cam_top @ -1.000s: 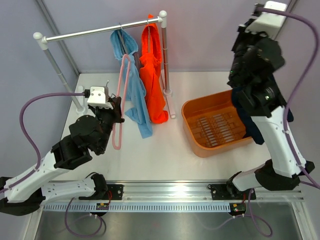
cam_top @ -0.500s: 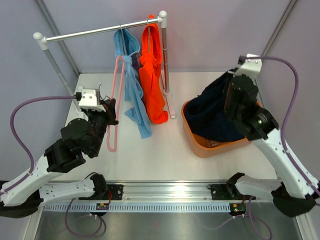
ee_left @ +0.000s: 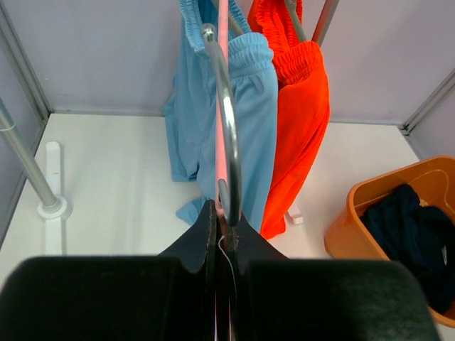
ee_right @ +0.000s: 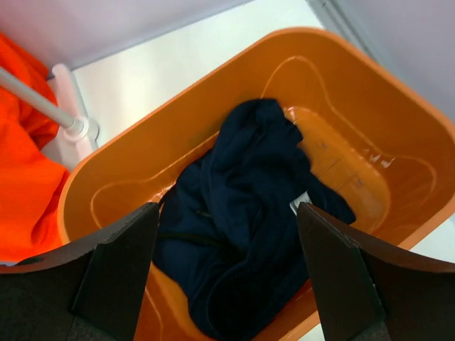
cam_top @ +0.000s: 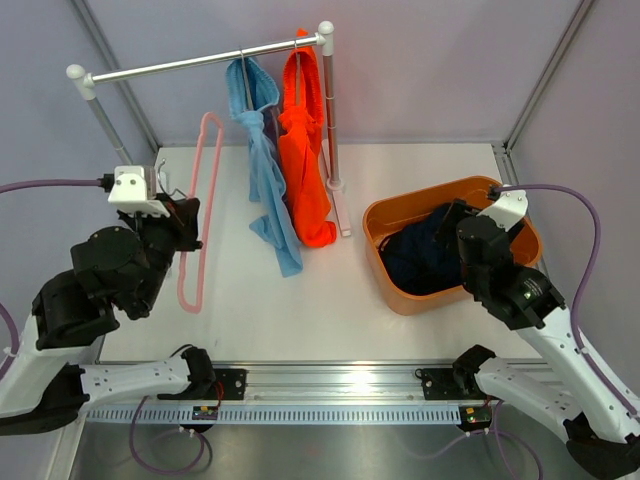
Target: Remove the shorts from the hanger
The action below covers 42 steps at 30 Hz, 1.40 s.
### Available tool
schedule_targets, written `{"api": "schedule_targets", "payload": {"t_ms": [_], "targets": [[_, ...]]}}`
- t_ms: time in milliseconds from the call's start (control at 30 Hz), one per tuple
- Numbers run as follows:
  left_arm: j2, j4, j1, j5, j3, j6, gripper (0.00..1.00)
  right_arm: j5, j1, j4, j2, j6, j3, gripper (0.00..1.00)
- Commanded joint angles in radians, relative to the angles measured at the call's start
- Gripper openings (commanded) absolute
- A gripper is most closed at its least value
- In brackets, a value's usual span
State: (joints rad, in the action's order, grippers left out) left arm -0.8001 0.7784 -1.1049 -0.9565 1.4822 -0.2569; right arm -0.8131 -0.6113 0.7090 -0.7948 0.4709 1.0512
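A: How far along is the work?
B: One pair of three is done. Nearest, the left gripper (ee_left: 222, 220) is closed tight on the bare pink hanger (ee_left: 220, 163), well apart from the rail. The right gripper (ee_right: 227, 263) stands wide open and empty over the orange basket (ee_right: 227, 89); the navy shorts (ee_right: 242, 185) lie inside.
A: What remains?
B: At the back, the light blue shorts (cam_top: 268, 190) and the orange shorts (cam_top: 305, 180) hang on the rail (cam_top: 180, 65), probably each on its own hanger; this is hard to see.

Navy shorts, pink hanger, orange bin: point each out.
navy shorts (ee_right: 242, 213): right wrist view, middle of the crumpled heap.
pink hanger (cam_top: 211, 117): top external view, its upper bend.
orange bin (ee_right: 370, 106): right wrist view, bare inner wall.
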Motion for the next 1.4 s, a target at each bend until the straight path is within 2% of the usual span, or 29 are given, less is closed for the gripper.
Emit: {"api": "schedule_targets", "payload": {"t_ms": [0, 100, 233, 300, 333, 400, 467, 600, 767, 867, 1067, 1200, 1367], "targets": [[-0.071, 0.179, 0.005, 0.013, 0.093, -0.065, 0.0, 0.06, 0.004, 0.001, 0.017, 0.058, 0.018, 0.88], [-0.158, 0.292, 0.031, 0.024, 0.171, -0.1, 0.0, 0.121, 0.005, -0.003, 0.031, 0.051, 0.033, 0.9], [-0.223, 0.297, 0.166, 0.132, 0.175, -0.088, 0.0, 0.184, 0.005, -0.011, 0.057, 0.041, 0.041, 0.92], [-0.232, 0.243, 0.246, 0.217, 0.159, -0.068, 0.0, 0.233, 0.005, -0.023, 0.058, 0.029, 0.043, 0.93], [-0.25, 0.228, 0.339, 0.31, 0.147, -0.05, 0.0, 0.253, 0.005, -0.029, 0.055, 0.022, 0.043, 0.93], [-0.275, 0.191, 0.461, 0.384, 0.142, -0.033, 0.0, 0.305, 0.005, -0.043, 0.054, 0.009, 0.046, 0.93], [-0.309, 0.153, 0.523, 0.455, 0.144, -0.025, 0.0, 0.342, 0.005, -0.062, 0.052, 0.0, 0.043, 0.93], [-0.382, 0.102, 0.727, 0.669, 0.2, -0.019, 0.0, 0.384, 0.005, -0.089, 0.026, -0.014, 0.055, 0.94], [-0.49, 0.055, 0.865, 0.859, 0.329, -0.002, 0.0, 0.431, 0.005, -0.115, 0.002, -0.032, 0.082, 0.94], [-0.543, -0.008, 0.985, 1.065, 0.352, -0.004, 0.0, 0.456, 0.004, -0.141, -0.03, -0.06, 0.101, 0.94], [-0.652, 0.004, 1.07, 1.122, 0.486, -0.002, 0.0, 0.483, 0.005, -0.181, -0.083, -0.103, 0.133, 0.94], [-0.665, -0.054, 1.103, 1.196, 0.481, 0.001, 0.0, 0.508, 0.004, -0.21, -0.107, -0.113, 0.141, 0.94], [-0.682, -0.103, 1.14, 1.223, 0.481, -0.015, 0.0, 0.542, 0.005, -0.252, -0.132, -0.124, 0.144, 0.94]]}}
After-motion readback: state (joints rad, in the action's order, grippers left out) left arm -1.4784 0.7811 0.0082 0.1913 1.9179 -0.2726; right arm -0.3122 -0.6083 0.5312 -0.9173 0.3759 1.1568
